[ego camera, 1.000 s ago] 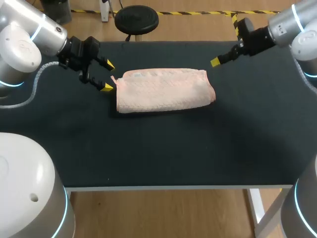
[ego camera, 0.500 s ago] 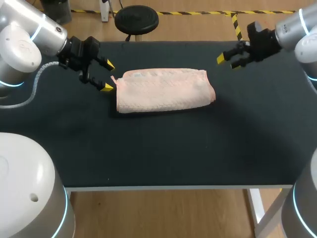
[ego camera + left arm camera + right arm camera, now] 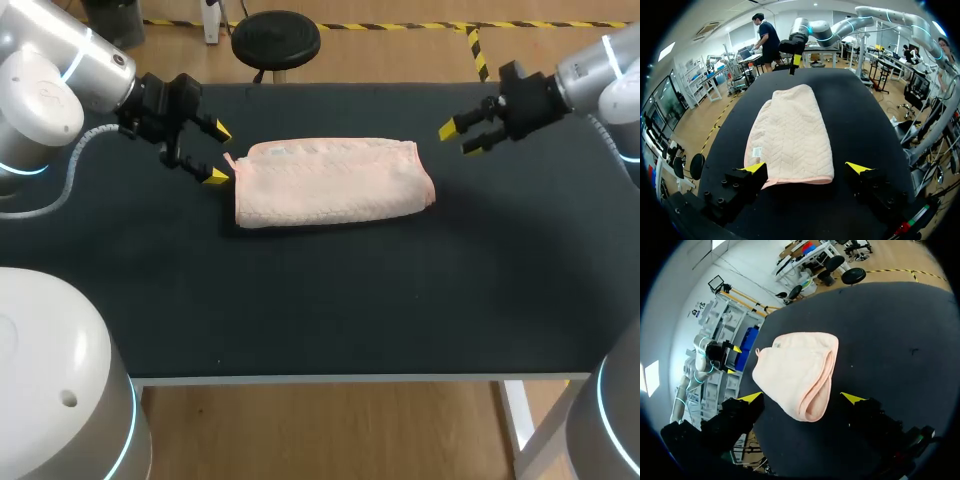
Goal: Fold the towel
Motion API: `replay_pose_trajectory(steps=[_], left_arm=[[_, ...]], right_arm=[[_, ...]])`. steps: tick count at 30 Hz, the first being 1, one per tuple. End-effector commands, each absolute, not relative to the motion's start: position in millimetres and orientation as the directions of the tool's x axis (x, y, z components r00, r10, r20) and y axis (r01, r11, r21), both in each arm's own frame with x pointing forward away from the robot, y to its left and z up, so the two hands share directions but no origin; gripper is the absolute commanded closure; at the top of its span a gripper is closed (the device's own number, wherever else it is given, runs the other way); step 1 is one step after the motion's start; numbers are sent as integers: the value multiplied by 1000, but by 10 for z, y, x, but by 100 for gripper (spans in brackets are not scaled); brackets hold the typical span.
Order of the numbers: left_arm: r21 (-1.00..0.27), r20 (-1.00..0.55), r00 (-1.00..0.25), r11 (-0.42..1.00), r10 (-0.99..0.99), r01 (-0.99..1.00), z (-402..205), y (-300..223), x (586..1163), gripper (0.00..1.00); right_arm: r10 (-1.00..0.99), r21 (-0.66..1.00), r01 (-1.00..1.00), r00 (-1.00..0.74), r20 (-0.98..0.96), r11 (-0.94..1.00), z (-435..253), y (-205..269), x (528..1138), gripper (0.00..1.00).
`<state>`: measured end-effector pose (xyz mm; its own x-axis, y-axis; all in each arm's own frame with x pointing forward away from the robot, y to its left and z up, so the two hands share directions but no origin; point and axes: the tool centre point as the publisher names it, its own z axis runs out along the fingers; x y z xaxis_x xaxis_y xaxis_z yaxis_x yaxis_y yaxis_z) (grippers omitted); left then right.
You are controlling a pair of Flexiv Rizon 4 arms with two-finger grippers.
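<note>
Folded pale pink quilted towel [image 3: 332,183] lying flat on matte black tabletop [image 3: 330,300], nearer the far edge, about mid-width. Left gripper [image 3: 216,153] just beside the towel's left end, yellow-tipped fingers spread wide, holding nothing. Right gripper [image 3: 459,139] near the towel's rounded right end, apart from it, fingers parted and empty. Broad stretch of black surface between towel and near edge.
</note>
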<state>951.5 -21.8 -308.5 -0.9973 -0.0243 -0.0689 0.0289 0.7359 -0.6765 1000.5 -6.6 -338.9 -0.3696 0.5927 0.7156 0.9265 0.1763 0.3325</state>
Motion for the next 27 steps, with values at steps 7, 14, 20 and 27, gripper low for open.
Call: replay_pose_trajectory(steps=[7, 14, 20, 27], left_arm=[[-677, -71, -997, 735, -24, 30, -3089, -212, 9515, 0], [-677, -71, -997, 735, -24, 30, -3089, -212, 9515, 0], [-677, -71, -997, 735, -24, 30, -3089, -212, 9515, 0], [-677, -71, -997, 735, -24, 30, -3089, -212, 9515, 0]], right_arm=[[551, 293, 926, -378, 744, 239, -3646, 16, 9892, 0], [532, 277, 922, -384, 755, 271, -3801, 191, 9821, 0], [543, 262, 932, -360, 759, 250, -3980, 264, 9875, 0], [565, 252, 935, -352, 746, 249, -4133, 322, 9955, 0]])
